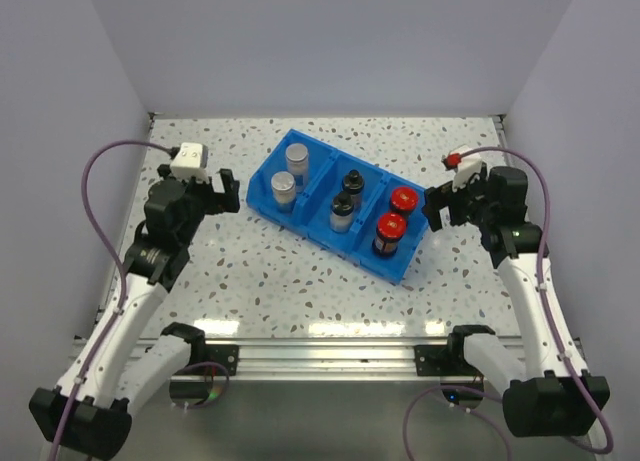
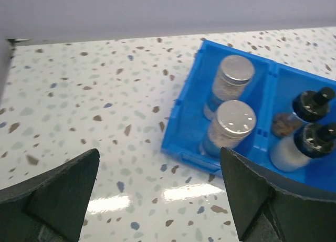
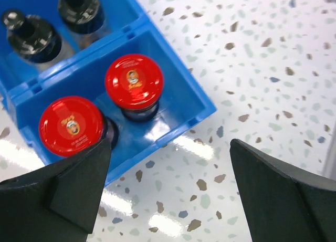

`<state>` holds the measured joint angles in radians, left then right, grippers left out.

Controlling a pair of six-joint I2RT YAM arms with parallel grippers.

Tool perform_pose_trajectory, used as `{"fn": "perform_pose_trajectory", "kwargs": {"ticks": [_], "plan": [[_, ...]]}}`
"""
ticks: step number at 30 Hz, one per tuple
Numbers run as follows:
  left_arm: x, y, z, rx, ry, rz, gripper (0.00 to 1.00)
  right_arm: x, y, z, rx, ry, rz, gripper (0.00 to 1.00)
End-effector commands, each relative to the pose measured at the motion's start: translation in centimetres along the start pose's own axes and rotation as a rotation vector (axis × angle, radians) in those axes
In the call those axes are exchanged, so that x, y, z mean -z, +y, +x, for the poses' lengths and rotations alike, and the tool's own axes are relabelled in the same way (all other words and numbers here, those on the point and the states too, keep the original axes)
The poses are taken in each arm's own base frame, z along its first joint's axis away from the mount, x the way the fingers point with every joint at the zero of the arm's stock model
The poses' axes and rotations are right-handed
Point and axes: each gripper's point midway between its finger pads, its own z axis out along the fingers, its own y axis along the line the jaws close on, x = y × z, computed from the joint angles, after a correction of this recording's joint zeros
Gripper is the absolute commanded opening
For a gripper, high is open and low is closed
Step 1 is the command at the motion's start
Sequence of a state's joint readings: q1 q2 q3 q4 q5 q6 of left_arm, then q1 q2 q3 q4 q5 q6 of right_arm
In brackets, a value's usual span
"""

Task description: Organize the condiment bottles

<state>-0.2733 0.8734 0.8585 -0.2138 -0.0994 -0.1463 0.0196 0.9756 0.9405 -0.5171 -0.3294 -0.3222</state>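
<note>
My left arm (image 1: 135,291) rises from its base, bends at the elbow and leans inward, and my left jaws stand spread wide with nothing between them. My right arm (image 1: 525,281) mirrors that pose on the other side, my right jaws likewise wide apart and empty.

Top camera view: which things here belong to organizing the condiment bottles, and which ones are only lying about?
Belong to the job: two silver-lidded jars; two black-topped jars; two red-capped jars; blue bin that holds all six.
Only lying about: speckled table; purple cables.
</note>
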Motion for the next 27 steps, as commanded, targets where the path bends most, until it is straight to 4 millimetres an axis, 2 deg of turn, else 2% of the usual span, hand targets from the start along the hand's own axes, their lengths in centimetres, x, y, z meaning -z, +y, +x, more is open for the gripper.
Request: {"fn": "perform_pose_trajectory", "kwargs": {"ticks": [1,4,6,8,12,18,25,27], "plan": [[1.6,4.9,0.3,0.048,-0.086,-0.252,1.00,1.8,-2.6,-3.6,-0.103,-0.147,0.165,0.98],[3.2,6.6,1.2,0.051,-0.105,-0.340,1.00,3.5,-4.1,-4.5,-0.160,-0.203,0.286,0.99],[3.8,7.5,2.0,0.039,-0.103,-0.388,1.00,4.9,-6.2,-4.4,-0.218,-0.232,0.434,0.99],[4.1,7.9,2.5,0.032,-0.099,-0.406,1.00,5.9,-7.5,-4.2,-0.236,-0.234,0.528,0.99],[4.4,8.0,2.8,0.035,-0.095,-0.414,1.00,7.3,-8.8,-3.3,-0.275,-0.227,0.638,0.99],[4.5,8.0,3.0,0.032,-0.090,-0.409,1.00,7.6,-9.5,-1.5,-0.345,-0.221,0.715,0.99],[4.3,8.0,3.4,0.025,-0.078,-0.410,1.00,7.6,-9.9,-1.3,-0.345,-0.231,0.744,0.99],[4.1,8.0,3.5,0.021,-0.079,-0.407,1.00,6.8,-9.7,-1.2,-0.318,-0.208,0.716,0.98]]}}
